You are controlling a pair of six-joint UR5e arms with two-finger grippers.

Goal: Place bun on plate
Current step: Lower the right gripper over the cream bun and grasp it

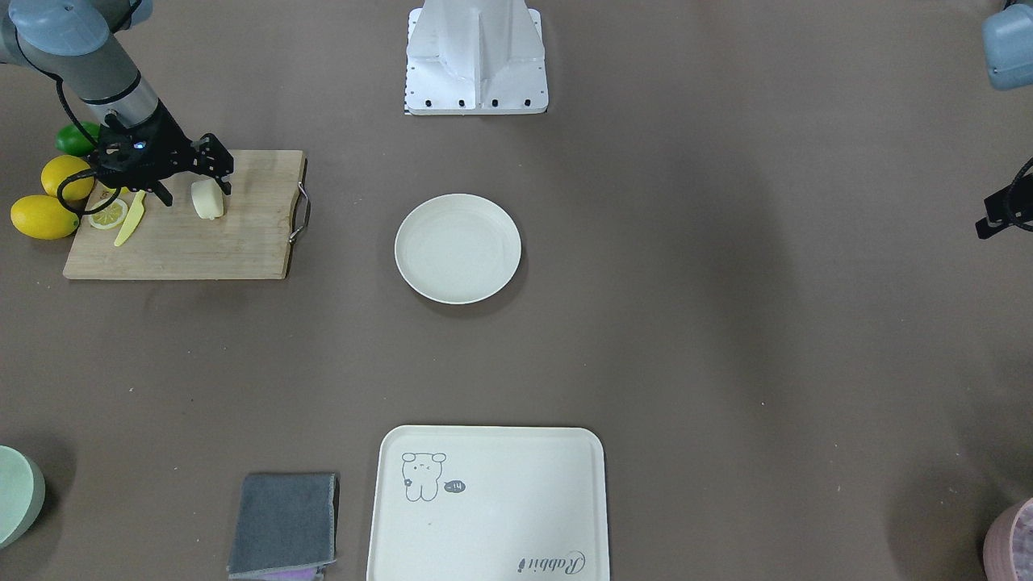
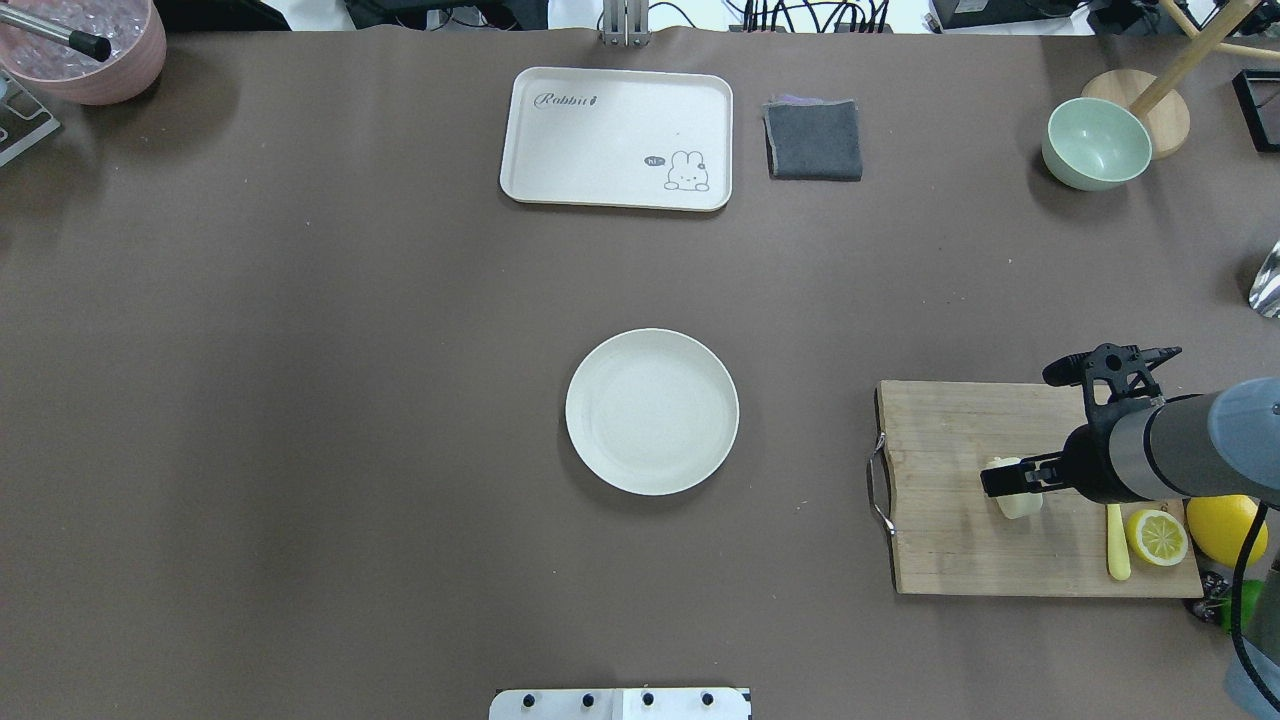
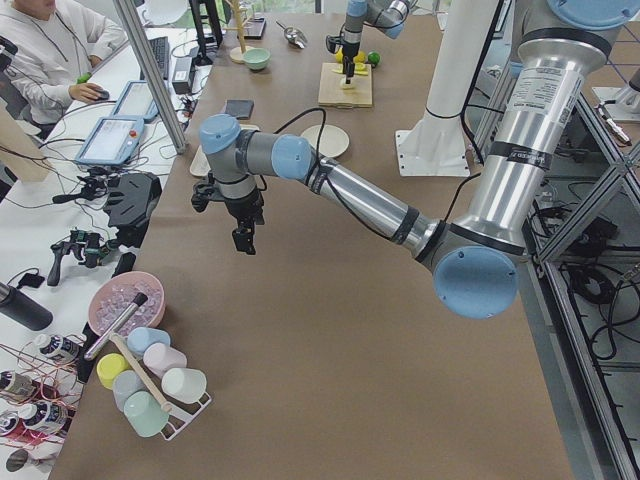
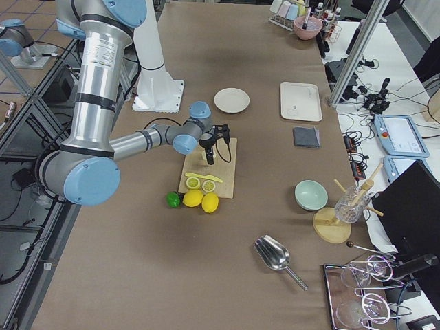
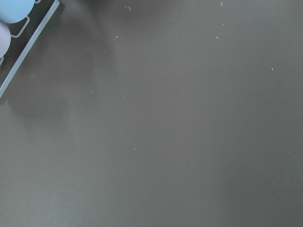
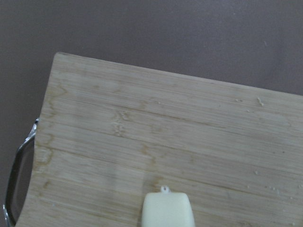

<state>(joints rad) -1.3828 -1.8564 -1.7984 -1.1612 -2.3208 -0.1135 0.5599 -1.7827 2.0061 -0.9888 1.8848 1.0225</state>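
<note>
Bun (image 1: 207,199) sits on the wooden cutting board (image 1: 186,246), near its middle, well in from every board edge. It is pale cream, smooth and rounded oblong; in the right wrist view its top end looks squarish. Right tool (image 2: 1010,479) is down right over the bun, fingers at its upper part; they are wide open, not pinching it. Yellow knife (image 1: 131,219) and lemon slice (image 1: 109,215) lie just beside, on the side away from the plate. Board's metal handle (image 1: 300,214) faces the plate (image 1: 457,248), with a wide strip of bare brown desk (image 1: 726,323) between them. Plate sits mid-desk, raised rim, off-white, well apart from the tray (image 1: 516,500) and the grey cloth (image 1: 284,523). Left tool (image 3: 243,238) hangs above bare desk at the far end; it is wide open.
</note>
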